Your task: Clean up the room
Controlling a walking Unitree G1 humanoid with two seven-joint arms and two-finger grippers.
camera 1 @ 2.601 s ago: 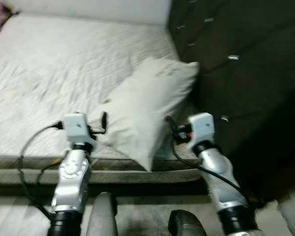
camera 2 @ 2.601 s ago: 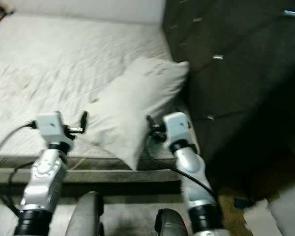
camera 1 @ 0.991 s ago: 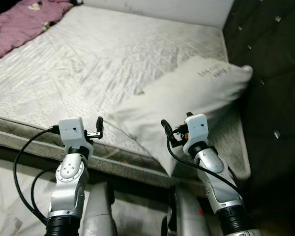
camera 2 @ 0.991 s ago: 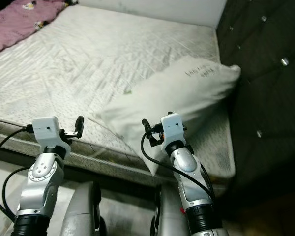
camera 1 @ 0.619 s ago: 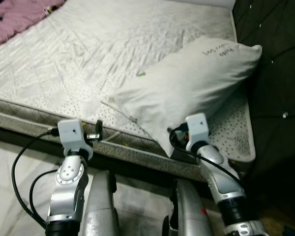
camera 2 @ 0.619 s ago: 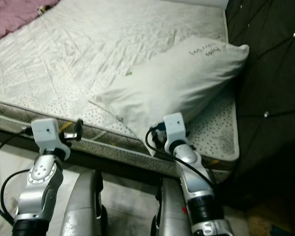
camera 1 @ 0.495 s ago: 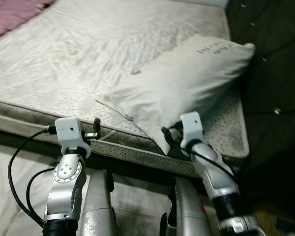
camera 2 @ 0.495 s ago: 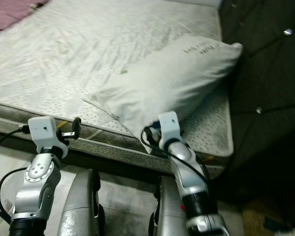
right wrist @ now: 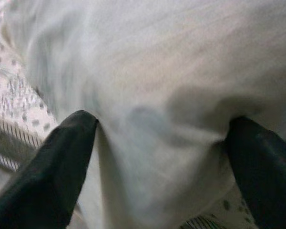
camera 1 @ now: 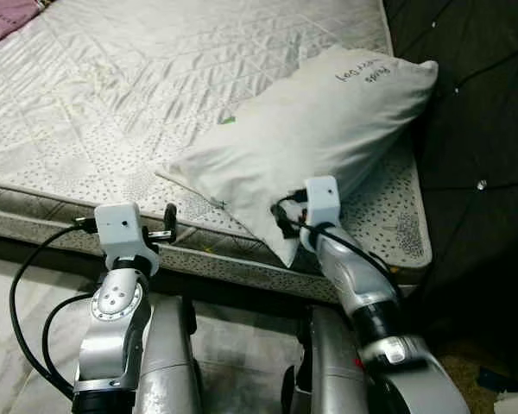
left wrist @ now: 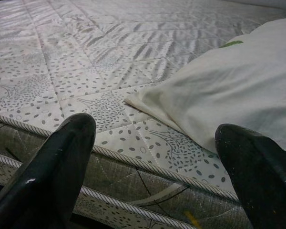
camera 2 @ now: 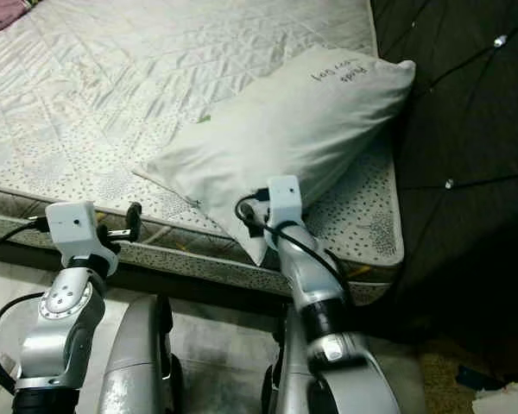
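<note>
- The right gripper (right wrist: 157, 143) is right up against the near corner of the white pillow (camera 1: 311, 138), its 2 black fingers (right wrist: 62, 167) spread wide with the fabric bulging between them: released, nothing pinched yet.
- The pillow lies slantwise on the bare mattress (camera 1: 138, 78), its far end by the dark tufted headboard (camera 1: 475, 95), its near corner poking out over the mattress edge.
- The left gripper (left wrist: 157, 162) hovers just off the mattress edge, fingers apart and empty, looking at the pillow's other low corner.
- Risk 1: the fingers could close on a thin fold of loose cover only, and the soft filling would sag and slip out once lifted.
- Risk 2: a 1-handed pull by that overhanging corner could drag the pillow off the edge onto the floor rather than straighten it.
- Risk 3: the right wrist view is blurred, so the corner's exact depth between the fingers is hard to judge, and a misjudged close could miss.
- The count: 1 pillow, 1 mattress, 1 headboard, 2 grippers, plus 1 strip of purple cloth (camera 1: 4, 13) at the far corner.
</note>
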